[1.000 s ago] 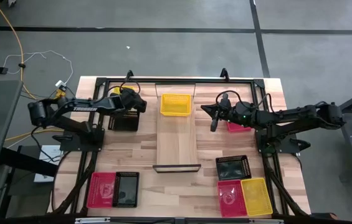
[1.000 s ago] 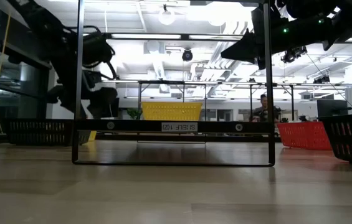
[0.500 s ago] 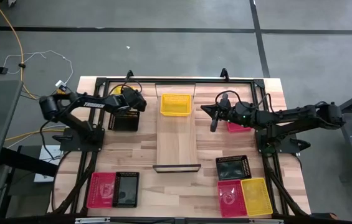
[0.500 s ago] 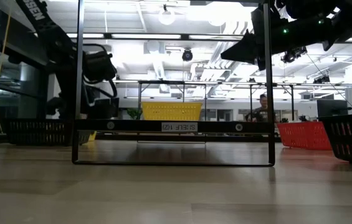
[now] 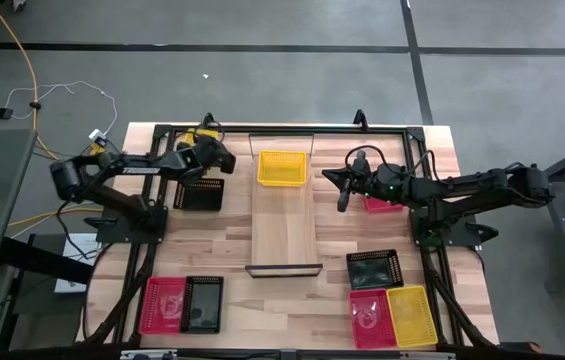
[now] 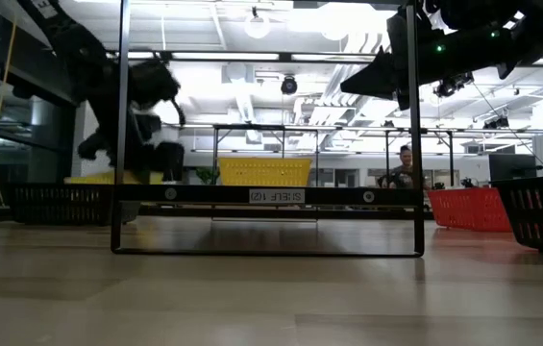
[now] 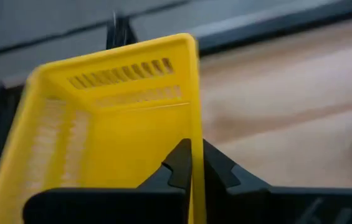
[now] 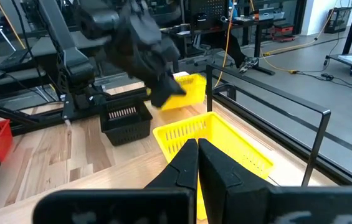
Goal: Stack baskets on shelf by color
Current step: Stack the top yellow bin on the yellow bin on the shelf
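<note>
I've got the left gripper (image 7: 191, 163) pinched tight on a yellow basket's (image 7: 110, 118) wall, lifted just left of the shelf (image 5: 284, 225), right gripper (image 8: 198, 163) closed and empty near it; next, I reckon, nest it into the yellow one (image 5: 282, 168) already there.

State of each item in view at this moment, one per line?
Left end effector: shut on the wall of a yellow basket, at the table's far left.
Right end effector: shut, holding nothing, above the table right of the shelf.
Yellow basket on shelf: upright, at the far end.
Black basket: on the table, free.
</note>
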`<state>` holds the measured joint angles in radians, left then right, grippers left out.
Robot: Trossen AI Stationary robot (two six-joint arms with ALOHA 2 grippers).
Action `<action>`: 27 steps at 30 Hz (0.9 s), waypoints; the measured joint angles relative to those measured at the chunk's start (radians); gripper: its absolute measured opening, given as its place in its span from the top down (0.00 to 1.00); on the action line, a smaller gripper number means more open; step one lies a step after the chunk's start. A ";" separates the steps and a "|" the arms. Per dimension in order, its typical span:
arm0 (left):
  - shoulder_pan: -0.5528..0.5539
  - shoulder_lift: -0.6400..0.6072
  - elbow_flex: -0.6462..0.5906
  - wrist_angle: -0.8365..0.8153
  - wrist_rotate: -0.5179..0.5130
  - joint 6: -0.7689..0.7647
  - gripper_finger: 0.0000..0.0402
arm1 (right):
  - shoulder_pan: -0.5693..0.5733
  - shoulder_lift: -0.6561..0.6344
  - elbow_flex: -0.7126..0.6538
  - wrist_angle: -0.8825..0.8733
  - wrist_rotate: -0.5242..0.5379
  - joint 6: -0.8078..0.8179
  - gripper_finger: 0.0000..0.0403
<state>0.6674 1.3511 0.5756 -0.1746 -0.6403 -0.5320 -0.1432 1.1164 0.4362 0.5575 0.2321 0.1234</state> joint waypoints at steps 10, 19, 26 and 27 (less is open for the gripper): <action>-0.153 -0.318 0.156 -0.128 -0.135 0.289 1.00 | 0.000 0.000 0.000 0.000 0.022 -0.019 1.00; -0.495 -0.360 0.249 -0.099 -0.105 0.707 1.00 | 0.000 -0.008 0.000 0.011 0.134 -0.053 1.00; -0.626 -0.198 0.340 -0.033 -0.053 0.995 1.00 | 0.000 -0.109 0.000 0.015 0.176 -0.082 1.00; -0.626 -0.167 0.359 -0.035 -0.028 1.028 1.00 | 0.000 -0.126 0.000 0.016 0.180 -0.083 1.00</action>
<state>0.0418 1.1845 0.9347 -0.2099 -0.6683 0.4964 -0.1436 0.9899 0.4362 0.5730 0.4118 0.0406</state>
